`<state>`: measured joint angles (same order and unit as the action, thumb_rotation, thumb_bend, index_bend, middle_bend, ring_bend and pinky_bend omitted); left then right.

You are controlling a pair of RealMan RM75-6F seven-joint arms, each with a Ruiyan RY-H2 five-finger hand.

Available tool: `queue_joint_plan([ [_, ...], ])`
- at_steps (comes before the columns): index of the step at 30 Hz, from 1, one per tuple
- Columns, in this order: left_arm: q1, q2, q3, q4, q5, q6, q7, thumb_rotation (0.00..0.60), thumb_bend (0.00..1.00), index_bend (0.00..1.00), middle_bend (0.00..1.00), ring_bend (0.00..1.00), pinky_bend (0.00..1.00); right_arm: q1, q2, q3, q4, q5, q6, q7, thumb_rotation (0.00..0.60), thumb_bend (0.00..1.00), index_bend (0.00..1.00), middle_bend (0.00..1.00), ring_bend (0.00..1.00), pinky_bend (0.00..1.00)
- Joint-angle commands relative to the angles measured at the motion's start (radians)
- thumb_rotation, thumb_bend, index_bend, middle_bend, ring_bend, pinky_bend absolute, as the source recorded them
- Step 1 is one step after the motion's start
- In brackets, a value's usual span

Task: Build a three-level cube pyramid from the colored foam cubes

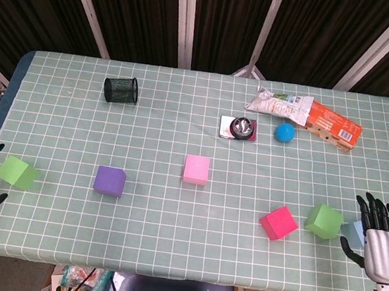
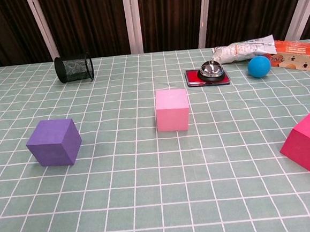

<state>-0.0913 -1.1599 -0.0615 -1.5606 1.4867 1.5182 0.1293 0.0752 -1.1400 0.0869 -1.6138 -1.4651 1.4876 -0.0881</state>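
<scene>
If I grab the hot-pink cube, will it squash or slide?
The hot-pink cube is foam, so likely light and a bit squashy under the fingers. Flat faces mean it shouldn't roll; a push would probably slide it across the cloth. It sits skewed to the grid, so align first.

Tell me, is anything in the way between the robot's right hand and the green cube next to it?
Yes, a cube is in the way. The right hand is open at the table's edge, and the green cube sits just to its left. A pale blue cube lies partly hidden beside the hand, in that short path.
</scene>
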Motion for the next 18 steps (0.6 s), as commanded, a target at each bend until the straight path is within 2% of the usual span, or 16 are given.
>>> queue_joint_plan([
  [1,-0.001,0.004,-0.003,-0.009,-0.017,-0.013,0.001,0.600,0.00,0.00,0.00,0.00,0.00,0.001,-0.003,0.000,-0.002,0.001,-0.002,0.001,0.600,0.32,0.00,0.00,0.00,0.00],
  [10,-0.044,0.040,-0.030,-0.093,-0.074,-0.088,0.068,0.600,0.00,0.00,0.00,0.00,0.01,0.010,-0.008,0.005,-0.003,0.019,-0.027,0.024,0.600,0.32,0.00,0.00,0.00,0.00],
  [14,-0.088,0.057,-0.055,-0.142,-0.102,-0.139,0.127,0.600,0.02,0.00,0.06,0.00,0.11,0.014,-0.011,0.006,-0.004,0.025,-0.037,0.033,0.600,0.32,0.00,0.00,0.00,0.00],
  [18,-0.136,0.067,-0.078,-0.181,-0.141,-0.205,0.167,0.600,0.03,0.00,0.09,0.00,0.11,0.017,-0.014,0.006,-0.005,0.027,-0.042,0.037,0.600,0.32,0.00,0.00,0.00,0.00],
])
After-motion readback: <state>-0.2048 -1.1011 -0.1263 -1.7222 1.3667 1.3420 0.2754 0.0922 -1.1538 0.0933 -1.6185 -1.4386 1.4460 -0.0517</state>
